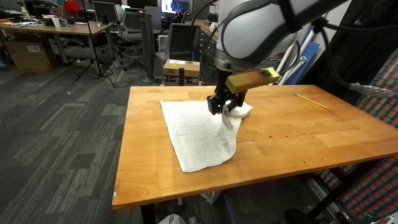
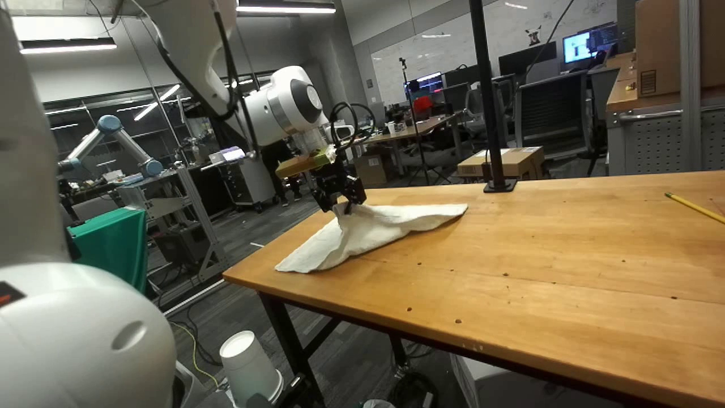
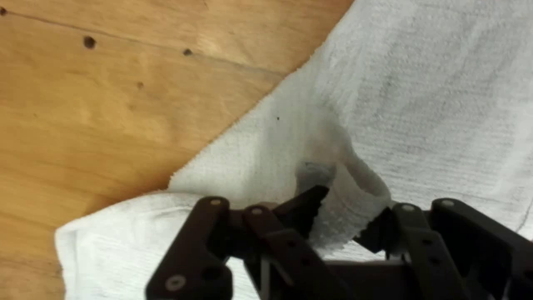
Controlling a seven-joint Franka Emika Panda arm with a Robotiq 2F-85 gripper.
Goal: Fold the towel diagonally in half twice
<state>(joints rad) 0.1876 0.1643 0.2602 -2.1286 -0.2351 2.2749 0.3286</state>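
Dark fingers (image 3: 302, 208), white towel (image 3: 374, 137) between them, bunched upward

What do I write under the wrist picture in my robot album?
White towel on a wooden table, partly bunched up between the fingers of the Robotiq gripper.

White-and-grey arm (image 2: 263, 116), black cables (image 1: 357, 30), black tool (image 3: 343, 218), apparently silvery screws (image 3: 175, 283).

Gray patterned carpet (image 1: 74, 146), office chairs (image 1: 182, 40), whiteboard (image 2: 453, 48) along wall (image 2: 374, 20), ceiling lights (image 2: 286, 8) on.
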